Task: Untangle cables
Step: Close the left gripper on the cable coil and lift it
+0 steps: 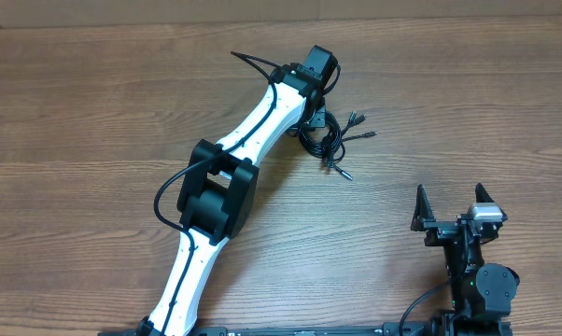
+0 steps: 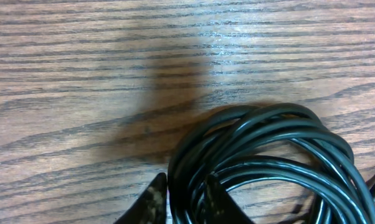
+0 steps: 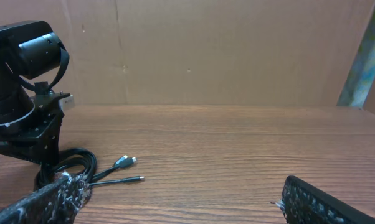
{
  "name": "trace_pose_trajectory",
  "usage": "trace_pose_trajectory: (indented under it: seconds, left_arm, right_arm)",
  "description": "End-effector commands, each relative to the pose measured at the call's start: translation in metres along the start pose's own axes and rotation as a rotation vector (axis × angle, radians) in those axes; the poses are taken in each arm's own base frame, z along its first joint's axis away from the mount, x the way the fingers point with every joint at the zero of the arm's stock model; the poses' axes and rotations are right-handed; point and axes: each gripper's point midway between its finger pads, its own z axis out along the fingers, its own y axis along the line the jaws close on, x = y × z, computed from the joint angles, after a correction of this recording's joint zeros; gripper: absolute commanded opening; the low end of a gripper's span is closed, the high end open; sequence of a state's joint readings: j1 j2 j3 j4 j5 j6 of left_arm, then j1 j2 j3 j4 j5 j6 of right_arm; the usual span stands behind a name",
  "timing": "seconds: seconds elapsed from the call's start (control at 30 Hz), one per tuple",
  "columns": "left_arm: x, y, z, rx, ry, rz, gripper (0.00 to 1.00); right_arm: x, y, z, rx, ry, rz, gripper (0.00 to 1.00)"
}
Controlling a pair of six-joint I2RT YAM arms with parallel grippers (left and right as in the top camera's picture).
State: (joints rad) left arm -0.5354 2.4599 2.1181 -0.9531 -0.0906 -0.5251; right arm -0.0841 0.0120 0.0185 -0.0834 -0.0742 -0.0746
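Observation:
The cables [image 1: 328, 140] lie as a small black coil at the table's middle, with plug ends [image 1: 358, 119] fanning out to the right. My left gripper [image 1: 316, 119] is down on the coil's left side. In the left wrist view its two fingertips [image 2: 154, 198] stand close together, either side of several strands of the coil [image 2: 268, 146]. The gripper [image 2: 186, 194] is still part open around those strands. In the right wrist view the coil [image 3: 75, 163] and two plugs [image 3: 128, 162] show beneath the left wrist. My right gripper [image 1: 452, 198] stays open near the front right, nothing between its fingers [image 3: 184, 186].
The left arm [image 1: 253, 131] reaches diagonally across the wooden table [image 1: 94, 112] from the front edge. A cardboard wall [image 3: 225, 50] closes off the far side.

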Motion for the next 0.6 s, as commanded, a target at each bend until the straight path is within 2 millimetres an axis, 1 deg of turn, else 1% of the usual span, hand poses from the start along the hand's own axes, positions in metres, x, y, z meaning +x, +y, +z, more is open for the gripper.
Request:
trace_pose_trajectory:
  seconds: [0.0,0.1,0.13,0.3,0.43,0.5,0.57]
  left_arm:
    - [0.0064,0.0023,0.0117,-0.007,0.024,-0.006,0.17]
    - [0.0056,0.0002,0.0117,0.003,0.022,-0.007,0.15]
    - [0.0057,-0.0001,0.0117,0.003,0.021,-0.005,0.11]
    - [0.0067,-0.0031,0.0115,0.006,0.020,0.000,0.04]
    - [0.0056,-0.0041,0.0114,0.008,0.014,0.000,0.05]
    - [0.0053,-0.0048,0.0122,0.009,0.011,0.001,0.13]
    - [0.0063,-0.0050,0.0149,0.008,0.009,0.002,0.16]
  right_arm:
    - [0.0022,0.0009,0.0002,-0.003,-0.002,-0.002,1.00]
    - [0.0022,0.0009,0.0002,-0.003,-0.002,-0.002,1.00]
    - [0.0022,0.0009,0.0002,-0.003,-0.002,-0.002,1.00]
    - [0.0022,0.0009,0.0002,-0.003,-0.002,-0.002,1.00]
    - [0.0022,0.0009,0.0002,-0.003,-0.002,-0.002,1.00]
    - [0.0022,0.0009,0.0002,-0.003,-0.002,-0.002,1.00]
    - [0.0022,0.0009,0.0002,-0.003,-0.002,-0.002,1.00]
